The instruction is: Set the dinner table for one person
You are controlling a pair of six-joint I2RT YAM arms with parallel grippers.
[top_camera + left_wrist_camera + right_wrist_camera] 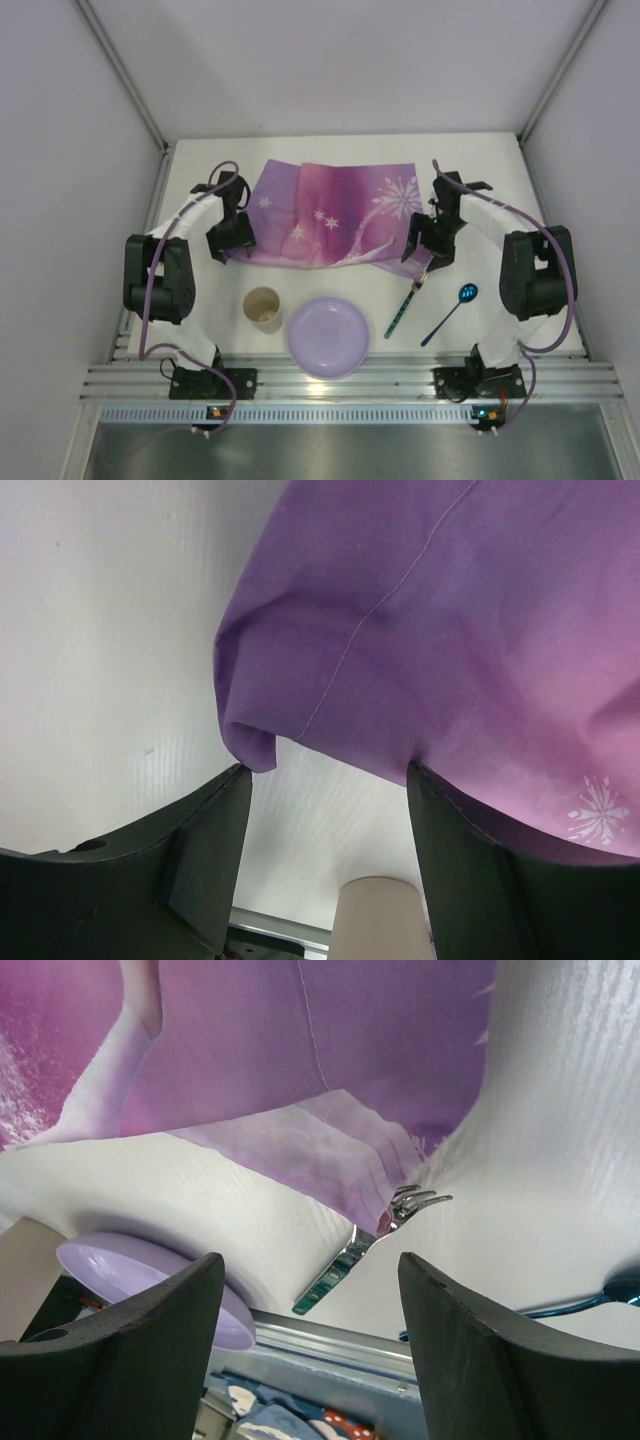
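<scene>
A purple-pink placemat (335, 212) with white snowflakes lies spread at the back of the white dinner table (350, 290). My left gripper (228, 247) is open over its near left corner (250, 745). My right gripper (418, 256) is open over its near right corner (390, 1175). A beige cup (263, 308) and a lilac plate (329, 336) stand near the front. A fork (405, 305) with a teal handle has its tines by the placemat's edge (415, 1200). A blue spoon (452, 310) lies right of it.
The grey walls of the enclosure stand on three sides. A metal rail (350, 380) runs along the near edge by the arm bases. The cup (378, 920) shows between my left fingers, the plate (150, 1275) beside my right ones.
</scene>
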